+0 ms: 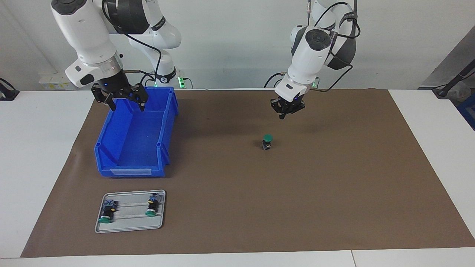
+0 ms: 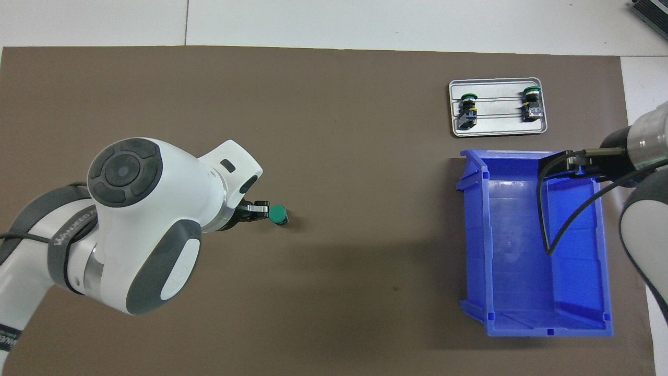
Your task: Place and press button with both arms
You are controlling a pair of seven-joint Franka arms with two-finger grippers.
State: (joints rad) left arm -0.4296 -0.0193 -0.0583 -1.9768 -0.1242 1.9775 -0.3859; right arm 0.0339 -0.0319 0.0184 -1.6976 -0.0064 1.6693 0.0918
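With its fingertips drawn together on nothing, the left tool (image 1: 285, 111) hangs in the air just short of the green push button (image 1: 267, 142), a pose that suits a downward poke on the cap rather than a pickup. The button stands upright, cap up, alone on the brown mat (image 1: 334, 185) near the middle of the surface, free for such a press. The right tool (image 1: 120, 97), fingers spread apart and empty, waits over the blue bin (image 1: 133, 148) at the right arm's end. Farther from the robots than the bin, a grey tray (image 1: 130, 226) holds two more buttons lying on their sides.
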